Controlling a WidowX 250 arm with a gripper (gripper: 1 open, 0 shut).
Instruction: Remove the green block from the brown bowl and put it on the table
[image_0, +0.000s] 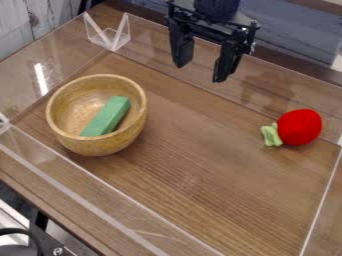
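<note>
- We see the green block (107, 117) lying inside the brown bowl (60, 128), resting on the bowl's floor at a diagonal. It has not yet been taken out.
- Our gripper (201, 68) hangs above the far part of the counter (201, 180), well apart from the bowl and off to its right. Its fingers stand apart with nothing between them.
- We judge that no part of the task is done. The reach to the bowl, the grasp, the lift over the rim and the set-down are all left.
- For the set-down, we have bare wood between the bowl and the red toy fruit (302, 124) near the right side. The fruit plays no part in the task, and we would keep away from it.
- The bowl's wall rises all around the block, so we expect the gripper must come down from above, with one finger on either side of the block's narrow width.
</note>
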